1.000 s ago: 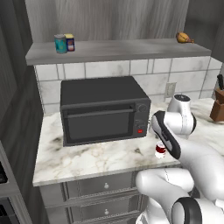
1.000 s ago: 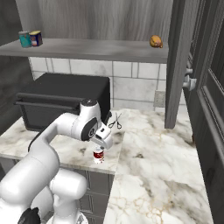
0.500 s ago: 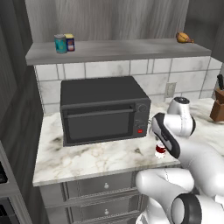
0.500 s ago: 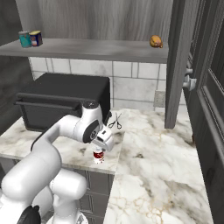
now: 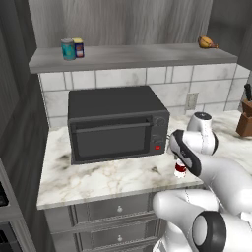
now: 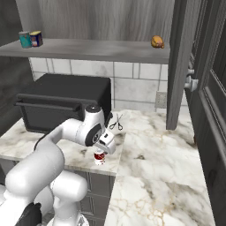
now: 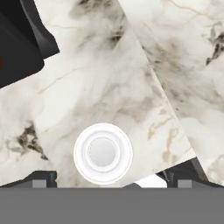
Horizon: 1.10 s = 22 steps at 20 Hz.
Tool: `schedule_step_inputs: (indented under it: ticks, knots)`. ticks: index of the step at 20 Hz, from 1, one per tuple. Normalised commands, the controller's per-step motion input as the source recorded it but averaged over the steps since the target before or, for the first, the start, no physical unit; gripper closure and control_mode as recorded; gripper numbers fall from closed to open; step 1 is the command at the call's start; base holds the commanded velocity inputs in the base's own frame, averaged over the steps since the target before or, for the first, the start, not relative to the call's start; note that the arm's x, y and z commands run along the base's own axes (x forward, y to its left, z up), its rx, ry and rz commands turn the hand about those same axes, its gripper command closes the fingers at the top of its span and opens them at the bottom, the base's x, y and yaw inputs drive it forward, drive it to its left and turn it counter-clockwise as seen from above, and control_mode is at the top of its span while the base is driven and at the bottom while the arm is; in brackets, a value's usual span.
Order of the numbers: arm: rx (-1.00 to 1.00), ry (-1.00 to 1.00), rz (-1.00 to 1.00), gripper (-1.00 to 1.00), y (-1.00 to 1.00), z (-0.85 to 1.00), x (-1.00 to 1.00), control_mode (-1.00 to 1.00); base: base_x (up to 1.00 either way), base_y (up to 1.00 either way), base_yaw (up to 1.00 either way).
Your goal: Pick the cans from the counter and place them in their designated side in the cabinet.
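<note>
Arm bent low over the counter (image 6: 145, 150), wrist turned down, hand directly above the red can with white bands (image 6: 99, 157). That can stands upright near the counter's front edge, just right of the black microwave (image 5: 115, 123); in the hand view its white top (image 7: 103, 153) lies between the two fingertips, apart from both. Gripper (image 7: 109, 177) spread wide, holding nothing. Bare marble lies to the can's right; scissors (image 6: 116, 122) lie behind it near the wall. Yellow-topped can (image 5: 78, 47) stands on the cabinet shelf (image 5: 138, 55) at its left end, beside the teal can (image 5: 67, 49). Brown-orange food item (image 6: 157, 42) sits at the shelf's right.
</note>
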Motion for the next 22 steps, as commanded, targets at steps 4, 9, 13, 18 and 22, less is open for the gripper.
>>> schedule_step_inputs:
  ticks: [4, 9, 13, 18, 22]
  knots:
    - [0.0, 0.0, 0.0, -1.0, 0.0, -0.16, 0.07, -1.0, 0.0, 0.0, 0.0]
    - [0.0, 0.01, 0.0, -1.0, 0.0, -0.16, 0.04, -1.0, 0.0, 0.0, 0.0]
    - [0.0, 0.0, 0.0, -1.0, 0.0, -0.16, 0.02, -1.0, 0.0, 0.0, 0.0]
    - [0.0, 0.0, 0.0, -1.0, 0.0, -0.14, 0.0, -1.0, 0.0, 0.0, 0.0]
    - [0.0, 0.0, 0.0, -1.0, 0.0, -0.15, 0.02, -1.0, 0.0, 0.0, 0.0]
